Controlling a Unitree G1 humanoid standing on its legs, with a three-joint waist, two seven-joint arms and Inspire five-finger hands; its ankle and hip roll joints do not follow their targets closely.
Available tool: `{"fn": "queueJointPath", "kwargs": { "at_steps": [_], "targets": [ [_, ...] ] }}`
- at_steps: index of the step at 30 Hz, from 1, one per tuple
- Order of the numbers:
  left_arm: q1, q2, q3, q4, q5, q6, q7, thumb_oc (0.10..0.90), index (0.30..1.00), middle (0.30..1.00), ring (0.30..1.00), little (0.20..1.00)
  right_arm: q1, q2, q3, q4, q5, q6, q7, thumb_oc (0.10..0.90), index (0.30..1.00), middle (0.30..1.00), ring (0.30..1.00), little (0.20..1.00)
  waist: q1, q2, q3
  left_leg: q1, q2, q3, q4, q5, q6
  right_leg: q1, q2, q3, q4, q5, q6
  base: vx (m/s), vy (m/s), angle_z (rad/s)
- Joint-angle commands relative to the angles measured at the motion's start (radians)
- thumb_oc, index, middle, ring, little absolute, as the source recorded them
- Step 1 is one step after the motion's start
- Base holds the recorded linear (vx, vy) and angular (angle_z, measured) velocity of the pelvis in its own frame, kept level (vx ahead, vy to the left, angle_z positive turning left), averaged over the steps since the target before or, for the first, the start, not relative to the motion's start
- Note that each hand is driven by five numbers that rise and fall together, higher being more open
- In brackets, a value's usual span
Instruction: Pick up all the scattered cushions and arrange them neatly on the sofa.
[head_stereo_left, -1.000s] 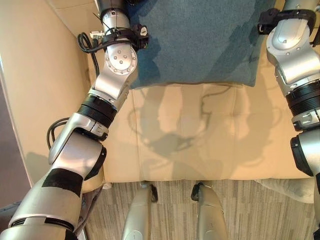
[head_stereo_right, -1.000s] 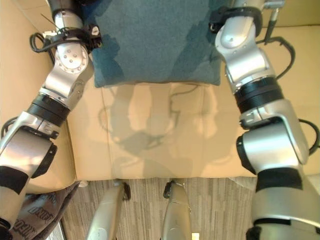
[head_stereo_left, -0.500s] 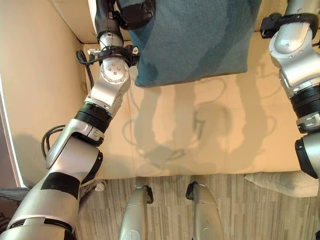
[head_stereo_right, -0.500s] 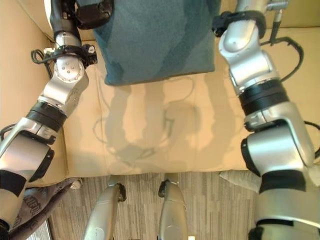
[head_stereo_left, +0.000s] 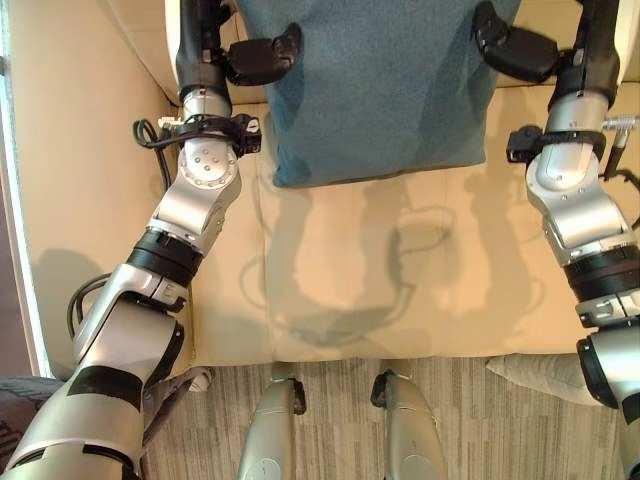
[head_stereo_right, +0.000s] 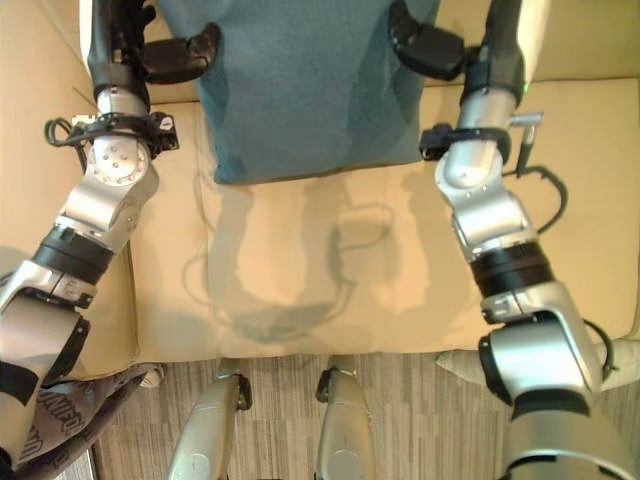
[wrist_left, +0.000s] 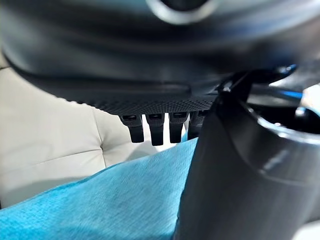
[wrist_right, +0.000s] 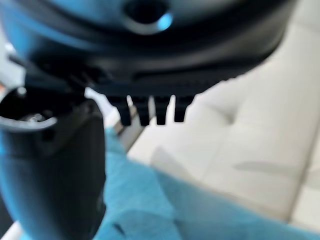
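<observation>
Teal cushion (head_stereo_left: 375, 85) between both hands (sofa (head_stereo_left: 420, 290))

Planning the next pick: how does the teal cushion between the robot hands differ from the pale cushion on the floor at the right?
The teal cushion is dark blue-green; the pale cushion is off-white. The teal one lies on the sofa seat toward the backrest; the pale one lies on the floor against the sofa's front edge. The left robot hand and right robot hand are open near the teal one's sides; nothing touches the pale one.
</observation>
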Motion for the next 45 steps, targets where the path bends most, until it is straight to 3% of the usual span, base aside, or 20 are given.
{"fn": "queueJointPath", "kwargs": {
  "at_steps": [1, 8, 15, 16, 17, 19, 23, 26, 29, 32, 33, 34, 36, 37, 38, 40, 41, 42, 43, 45],
  "targets": [
    [0.056, -0.025, 0.096, -0.039, -0.114, -0.164, -0.041, 0.8, 0.9, 0.9, 0.9, 0.9, 0.086, -0.014, -0.063, -0.083, -0.051, -0.059, 0.0, 0.8, 0.9, 0.9, 0.9, 0.9, 0.003, 0.021, -0.145, 0.037, -0.009, -0.007, 0.01, -0.124, -0.029, 0.118, -0.02, 0.015, 0.06, -0.185, 0.064, 0.03, -0.014, -0.1],
    [0.202, -0.065, 0.166, -0.03, -0.139, -0.134, -0.062, 0.8, 0.9, 0.9, 0.9, 0.9, 0.239, 0.048, -0.136, -0.128, -0.051, -0.058, 0.035, 0.8, 0.9, 0.9, 0.9, 0.9, -0.002, 0.036, -0.163, 0.084, -0.016, 0.001, 0.01, -0.134, -0.019, 0.158, -0.022, 0.021, 0.065, -0.199, 0.057, 0.02, -0.005, -0.08],
    [0.653, -0.159, 0.337, -0.138, -0.108, -0.099, -0.139, 0.8, 0.9, 0.9, 0.9, 0.9, 0.593, 0.113, -0.339, -0.274, -0.066, -0.087, 0.119, 0.8, 0.9, 0.9, 0.9, 0.9, -0.002, 0.049, -0.206, 0.169, -0.015, 0.006, 0.01, -0.164, 0.002, 0.231, -0.018, 0.029, 0.078, -0.234, 0.052, 0.06, -0.012, -0.06],
    [0.657, -0.16, 0.336, -0.142, -0.107, -0.098, -0.138, 0.8, 0.9, 0.9, 0.9, 0.9, 0.598, 0.113, -0.34, -0.277, -0.066, -0.086, 0.12, 0.8, 0.9, 0.9, 0.9, 0.9, -0.001, 0.05, -0.208, 0.166, -0.015, 0.006, 0.01, -0.16, 0.002, 0.229, -0.018, 0.028, 0.076, -0.23, 0.051, 0.08, -0.049, -0.1],
    [0.798, -0.193, 0.374, -0.177, -0.096, -0.082, -0.181, 0.8, 0.9, 0.9, 0.9, 0.9, 0.702, 0.13, -0.413, -0.289, -0.065, -0.088, 0.151, 0.8, 0.9, 0.9, 0.9, 0.9, -0.002, 0.052, -0.218, 0.203, -0.01, 0.001, 0.01, -0.172, 0.008, 0.259, -0.015, 0.028, 0.094, -0.257, 0.05, 0.07, -0.057, -0.01],
    [0.913, -0.222, 0.412, -0.182, -0.083, -0.067, -0.213, 0.8, 0.9, 0.9, 0.9, 0.9, 0.806, 0.164, -0.475, -0.272, -0.06, -0.088, 0.183, 0.8, 0.9, 0.9, 0.9, 0.9, -0.003, 0.055, -0.226, 0.238, -0.003, -0.003, 0.01, -0.179, 0.011, 0.287, -0.012, 0.026, 0.124, -0.286, 0.045, 0.07, -0.086, 0.04],
    [1.078, -0.255, 0.463, -0.149, -0.016, -0.044, -0.242, 0.8, 0.9, 0.9, 0.9, 0.9, 0.987, 0.238, -0.568, -0.224, -0.076, -0.08, 0.223, 0.8, 0.9, 0.9, 0.9, 0.9, 0.0, 0.059, -0.255, 0.308, 0.019, -0.019, 0.01, -0.182, 0.013, 0.339, 0.006, 0.018, 0.189, -0.349, 0.03, 0.04, -0.146, 0.08],
    [1.138, -0.264, 0.478, -0.122, 0.009, -0.028, -0.256, 0.8, 0.9, 0.9, 0.9, 0.9, 1.028, 0.267, -0.584, -0.177, -0.057, -0.084, 0.236, 0.8, 0.9, 0.9, 0.9, 0.9, 0.008, 0.062, -0.262, 0.334, 0.033, -0.029, 0.024, -0.177, 0.011, 0.365, 0.019, 0.014, 0.223, -0.381, 0.019, 0.02, -0.16, 0.16],
    [1.211, -0.305, 0.503, -0.075, 0.001, -0.015, -0.261, 0.8, 0.9, 0.9, 0.9, 0.9, 1.087, 0.299, -0.578, -0.137, -0.054, -0.082, 0.26, 0.8, 0.9, 0.9, 0.9, 0.9, 0.026, 0.061, -0.267, 0.362, 0.062, -0.042, 0.027, -0.157, 0.0, 0.404, 0.045, -0.006, 0.25, -0.417, -0.003, -0.05, -0.234, 0.08],
    [1.234, -0.323, 0.487, 0.005, 0.04, -0.004, -0.264, 0.8, 0.9, 0.9, 0.9, 0.9, 1.099, 0.311, -0.551, -0.069, -0.042, -0.089, 0.268, 0.8, 0.9, 0.9, 0.9, 0.9, 0.047, 0.074, -0.261, 0.288, 0.113, -0.074, 0.012, -0.03, -0.066, 0.401, 0.103, -0.05, 0.224, -0.449, -0.04, -0.26, -0.23, 0.27],
    [1.226, -0.322, 0.474, 0.02, 0.054, -0.004, -0.255, 0.8, 0.9, 0.9, 0.9, 0.9, 1.088, 0.313, -0.548, -0.047, -0.038, -0.09, 0.252, 0.8, 0.9, 0.9, 0.9, 0.9, 0.055, 0.079, -0.248, 0.247, 0.119, -0.087, 0.013, 0.045, -0.09, 0.39, 0.111, -0.065, 0.218, -0.449, -0.048, -0.39, -0.116, 0.28],
    [1.214, -0.328, 0.469, 0.034, 0.051, -0.007, -0.253, 0.8, 0.9, 0.9, 0.9, 0.9, 1.084, 0.321, -0.544, -0.039, -0.028, -0.092, 0.237, 0.8, 0.9, 0.9, 0.9, 0.9, 0.055, 0.068, -0.236, 0.234, 0.115, -0.066, 0.012, 0.03, -0.085, 0.376, 0.104, -0.079, 0.21, -0.449, -0.055, -0.44, -0.108, 0.34],
    [1.21, -0.339, 0.449, 0.055, 0.049, -0.005, -0.256, 0.8, 0.9, 0.9, 0.9, 0.9, 1.086, 0.347, -0.531, -0.032, 0.007, -0.093, 0.237, 0.8, 0.9, 0.9, 0.9, 0.9, 0.044, 0.049, -0.235, 0.251, 0.092, -0.031, 0.061, -0.053, -0.044, 0.351, 0.086, -0.101, 0.191, -0.419, -0.05, -0.4, -0.149, 0.41],
    [1.209, -0.345, 0.438, 0.076, 0.055, -0.001, -0.26, 0.8, 0.9, 0.9, 0.9, 0.9, 1.096, 0.358, -0.53, -0.033, 0.021, -0.096, 0.238, 0.8, 0.9, 0.9, 0.9, 0.9, 0.032, 0.034, -0.238, 0.267, 0.072, -0.006, 0.129, -0.127, -0.02, 0.339, 0.071, -0.112, 0.18, -0.391, -0.048, -0.28, -0.181, 0.46],
    [1.21, -0.353, 0.431, 0.085, 0.053, 0.0, -0.261, 0.8, 0.9, 0.9, 0.9, 0.9, 1.104, 0.365, -0.527, -0.039, 0.024, -0.097, 0.239, 0.8, 0.9, 0.9, 0.9, 0.9, 0.022, 0.024, -0.243, 0.29, 0.061, 0.009, 0.2, -0.206, -0.019, 0.338, 0.064, -0.11, 0.172, -0.39, -0.042, -0.3, -0.153, 0.42],
    [1.215, -0.368, 0.409, 0.111, 0.061, 0.003, -0.271, 0.8, 0.9, 0.9, 0.9, 0.9, 1.102, 0.368, -0.507, -0.044, 0.013, -0.096, 0.241, 0.8, 0.9, 0.9, 0.9, 0.9, 0.007, 0.016, -0.249, 0.335, 0.038, 0.017, 0.353, -0.299, -0.012, 0.318, 0.058, -0.11, 0.158, -0.345, -0.042, -0.24, -0.058, 0.32],
    [1.215, -0.369, 0.409, 0.112, 0.061, 0.002, -0.271, 0.8, 0.9, 0.9, 0.9, 0.9, 1.102, 0.368, -0.507, -0.044, 0.013, -0.096, 0.241, 0.8, 0.9, 0.9, 0.9, 0.9, 0.007, 0.019, -0.248, 0.332, 0.041, 0.016, 0.364, -0.307, -0.012, 0.319, 0.061, -0.11, 0.158, -0.346, -0.042, -0.25, 0.034, 0.07],
    [1.216, -0.373, 0.401, 0.115, 0.068, 0.004, -0.271, 0.8, 0.9, 0.9, 0.9, 0.9, 1.098, 0.369, -0.498, -0.051, 0.005, -0.097, 0.241, 0.8, 0.9, 0.9, 0.9, 0.9, 0.0, 0.014, -0.251, 0.351, 0.012, 0.003, 0.399, -0.304, -0.006, 0.304, 0.052, -0.116, 0.153, -0.313, -0.046, -0.3, 0.143, -0.13],
    [1.214, -0.386, 0.391, 0.131, 0.067, 0.001, -0.259, 0.8, 0.9, 0.9, 0.9, 0.9, 1.084, 0.376, -0.472, -0.048, -0.01, -0.093, 0.244, 0.8, 0.9, 0.9, 0.9, 0.9, -0.016, 0.023, -0.262, 0.436, -0.018, -0.059, 0.438, -0.333, -0.008, 0.274, 0.06, -0.088, 0.17, -0.289, -0.04, -0.39, 0.201, -0.12],
    [1.212, -0.388, 0.384, 0.122, 0.071, 0.002, -0.253, 0.8, 0.9, 0.9, 0.9, 0.9, 1.079, 0.379, -0.464, -0.048, -0.013, -0.089, 0.242, 0.8, 0.9, 0.9, 0.9, 0.9, -0.024, 0.03, -0.265, 0.472, -0.018, -0.084, 0.427, -0.346, -0.006, 0.26, 0.064, -0.078, 0.177, -0.282, -0.037, -0.21, 0.151, 0.01]
  ]
}}
